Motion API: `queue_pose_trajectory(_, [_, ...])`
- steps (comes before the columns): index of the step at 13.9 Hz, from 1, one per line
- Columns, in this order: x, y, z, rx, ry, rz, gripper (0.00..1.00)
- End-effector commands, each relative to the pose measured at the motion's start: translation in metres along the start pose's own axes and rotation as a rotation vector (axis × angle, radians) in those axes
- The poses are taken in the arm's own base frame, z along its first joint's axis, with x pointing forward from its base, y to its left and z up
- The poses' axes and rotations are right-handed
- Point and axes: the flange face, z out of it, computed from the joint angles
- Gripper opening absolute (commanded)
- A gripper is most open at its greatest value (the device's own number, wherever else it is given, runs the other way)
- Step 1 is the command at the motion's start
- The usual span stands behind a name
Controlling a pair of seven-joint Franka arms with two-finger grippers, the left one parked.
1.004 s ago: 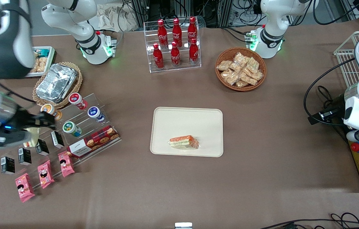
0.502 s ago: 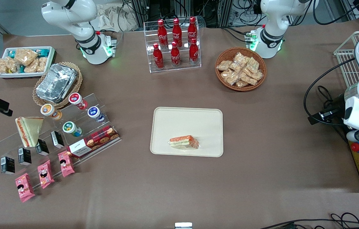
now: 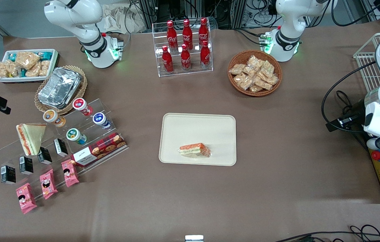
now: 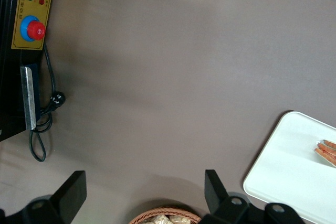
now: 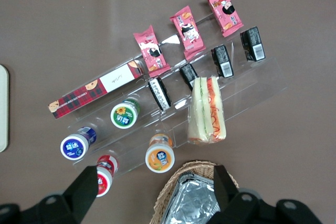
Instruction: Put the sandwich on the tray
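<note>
Gripper spread wide, holding nothing, hung high over the working arm's end of the counter. Directly beneath: foil container in its wicker basket, and just beside that the clear acrylic stand with its yogurt cups, small black cartons, biscuit box and pink snack packets. Propped on that stand, close under the gripper, a second wedge with red-speckled filling: the one just handled and let go.

Well apart from the gripper, toward the middle of the counter: the tray, with the sandwich lying flat on it, orange-red and green stripes showing through the wrap. Fully inside the rim, though close to the edge nearer the front camera. No contact between gripper and sandwich. By the look of it, placing done.

Risks from here, as judgement only:
- Mistaking the sandwich on the tray for the wedge just let go, given how alike the two look; a needless second pick the likely result.
- Dropping straight down with jaws this wide: likely to clip the cups or tip the light acrylic stand.
- Bumping the tray on any return pass: enough, perhaps, to slide the slick-wrapped sandwich over the low rim nearby.
</note>
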Motion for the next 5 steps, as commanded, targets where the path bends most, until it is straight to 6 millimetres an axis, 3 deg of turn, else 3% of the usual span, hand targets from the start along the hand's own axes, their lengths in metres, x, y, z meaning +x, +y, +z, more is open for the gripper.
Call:
queue_pose_trajectory(1, [-0.0071,-0.0094,-0.0011,-0.02,0.01,0.001,0.98])
queue_pose_trajectory(5, [-0.0076,-0.012,0.0031,-0.003,-0.012,0.007,0.98])
